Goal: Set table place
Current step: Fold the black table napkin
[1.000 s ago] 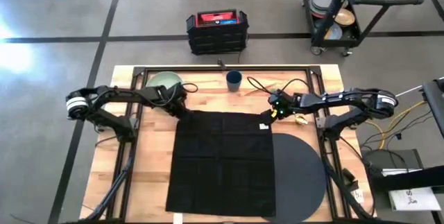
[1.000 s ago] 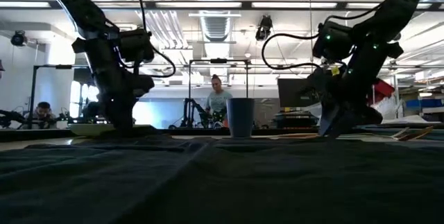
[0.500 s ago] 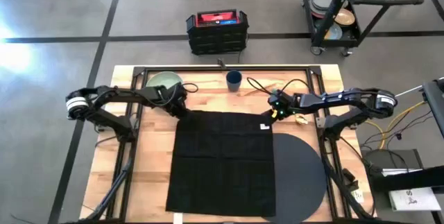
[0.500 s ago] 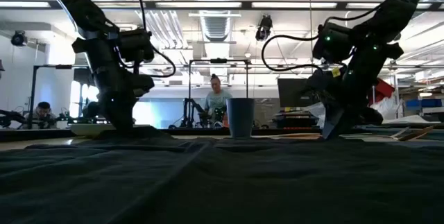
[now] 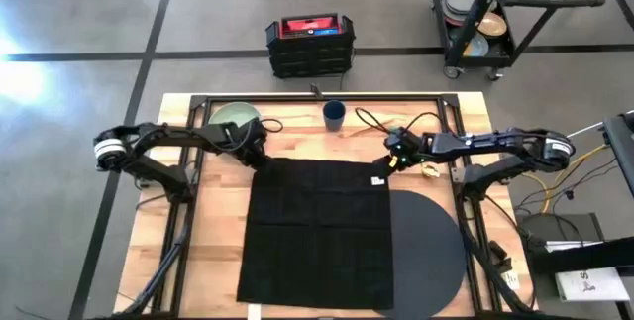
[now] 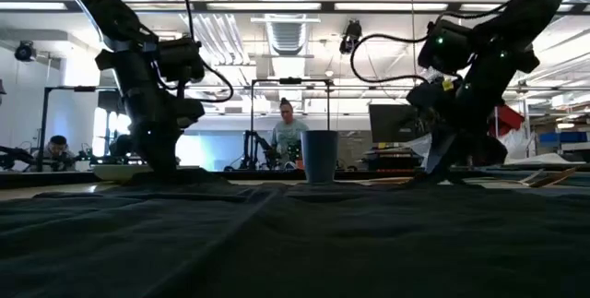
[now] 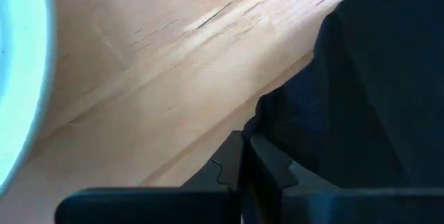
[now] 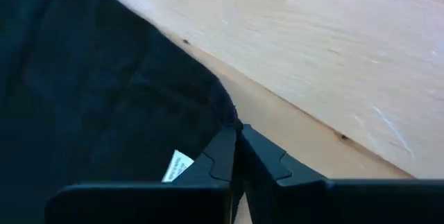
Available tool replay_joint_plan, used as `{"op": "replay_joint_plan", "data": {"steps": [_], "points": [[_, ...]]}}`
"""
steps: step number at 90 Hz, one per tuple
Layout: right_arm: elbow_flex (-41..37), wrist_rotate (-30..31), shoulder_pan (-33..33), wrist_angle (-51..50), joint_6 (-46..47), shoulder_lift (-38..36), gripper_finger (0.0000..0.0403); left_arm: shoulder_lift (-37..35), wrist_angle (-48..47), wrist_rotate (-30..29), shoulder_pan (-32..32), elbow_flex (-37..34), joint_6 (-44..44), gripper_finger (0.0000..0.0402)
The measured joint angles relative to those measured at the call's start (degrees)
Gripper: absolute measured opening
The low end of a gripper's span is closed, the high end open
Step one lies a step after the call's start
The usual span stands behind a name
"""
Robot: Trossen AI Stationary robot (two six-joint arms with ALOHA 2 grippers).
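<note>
The black cloth napkin (image 5: pixel 317 233) was spread flat over the near and middle part of the light wood table (image 5: pixel 222 261), and its right edge was laid over the dark grey round placemat (image 5: pixel 428 253), of which only the right portion was left uncovered. At the napkin's far left corner the left gripper (image 5: pixel 262 155) was set down at table level; in the left wrist view its fingers (image 7: pixel 239 165) were seen pressed together, with the cloth corner (image 7: pixel 361 99) pinched between them. At the far right corner, beside a small white label (image 5: pixel 377 181) sewn into the cloth, the right gripper (image 5: pixel 390 166) was held low, and in the right wrist view its fingers (image 8: pixel 236 148) were likewise seen closed on the napkin's corner, the label (image 8: pixel 177 166) being shown just beside them. Gold cutlery (image 5: pixel 429 171) was partly visible on the wood just beyond the right gripper. Farther back, the pale green plate (image 5: pixel 235 115) lay at the far left of the table, close behind the left arm, and the small dark blue cup (image 5: pixel 334 115) stood upright near the middle of the far edge. Beyond the table, a black and red case (image 5: pixel 310 45) rested on the floor, and a black wheeled cart (image 5: pixel 495 13) of dishes stood to the far right.
</note>
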Motion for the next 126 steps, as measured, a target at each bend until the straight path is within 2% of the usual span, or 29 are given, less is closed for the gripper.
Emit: {"op": "replay_joint_plan", "data": {"steps": [27,53,126], "points": [[0.0,0.2,0.0,-5.4,0.1,-5.4,0.0,-4.7,-0.1,-0.1,0.0,0.0,0.0,0.0],[0.0,-0.2,0.0,-6.2,1.2,-10.3,0.0,-10.0,-5.3,-1.7,0.0,0.0,1.0,0.0],[0.1,-7.0,1.0,-7.9,5.5,-20.6,0.0,-21.6,-10.0,1.0,-0.4,0.0,-0.9,0.0]]}}
